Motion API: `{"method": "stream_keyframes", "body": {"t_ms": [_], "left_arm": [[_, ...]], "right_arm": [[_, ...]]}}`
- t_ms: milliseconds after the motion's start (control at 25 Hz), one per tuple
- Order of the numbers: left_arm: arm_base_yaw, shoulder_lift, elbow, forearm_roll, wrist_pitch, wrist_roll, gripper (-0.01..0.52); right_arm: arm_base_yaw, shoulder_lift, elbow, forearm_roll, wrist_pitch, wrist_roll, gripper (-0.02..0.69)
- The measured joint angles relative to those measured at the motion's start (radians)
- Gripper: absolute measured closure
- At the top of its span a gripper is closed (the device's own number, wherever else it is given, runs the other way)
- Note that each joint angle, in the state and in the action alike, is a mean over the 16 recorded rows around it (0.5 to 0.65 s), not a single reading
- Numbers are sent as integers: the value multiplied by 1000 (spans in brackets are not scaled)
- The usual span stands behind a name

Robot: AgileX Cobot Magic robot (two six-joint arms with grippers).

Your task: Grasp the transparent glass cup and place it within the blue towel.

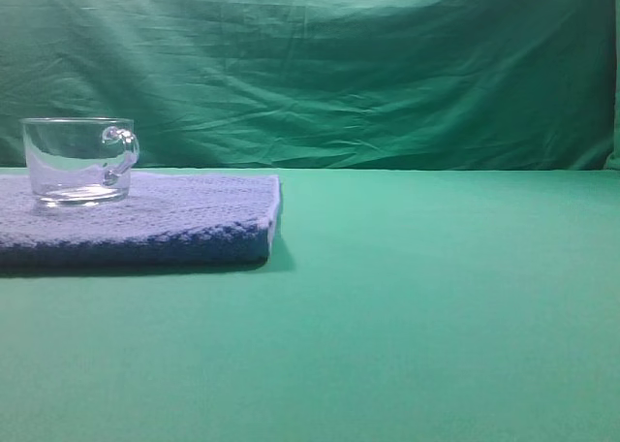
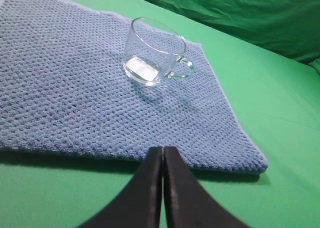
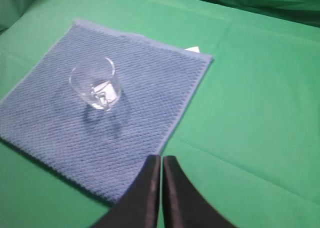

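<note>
The transparent glass cup (image 1: pixel 79 161) stands upright on the blue towel (image 1: pixel 174 219) at the left of the exterior view, handle to the right. In the left wrist view the cup (image 2: pixel 152 52) sits near the towel's far corner, and the towel (image 2: pixel 75 88) fills the left. My left gripper (image 2: pixel 163 149) is shut and empty, well back from the cup, over the towel's near edge. In the right wrist view the cup (image 3: pixel 95 83) stands on the towel (image 3: pixel 140 83). My right gripper (image 3: pixel 161 159) is shut and empty, by the towel's right edge. Neither gripper shows in the exterior view.
A green cloth covers the table (image 1: pixel 436 306) and hangs as a wrinkled backdrop (image 1: pixel 339 64) behind. A small white tag (image 3: pixel 193 49) sticks out at the towel's far corner.
</note>
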Motion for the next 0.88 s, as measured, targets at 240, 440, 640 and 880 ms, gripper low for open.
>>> {"method": "stream_keyframes", "body": {"t_ms": [240, 440, 640, 880], "left_arm": [[0, 0, 0, 0, 0, 0, 514], [0, 0, 0, 0, 0, 0, 514], [0, 0, 0, 0, 0, 0, 514], [0, 0, 0, 0, 0, 0, 514]], "right_arm": [[-132, -260, 254, -29, -132, 18, 665], [-191, -461, 459, -78, -224, 26, 665], [-215, -645, 645, -142, -287, 22, 665], [-220, -805, 825, -203, -343, 6, 665]]}}
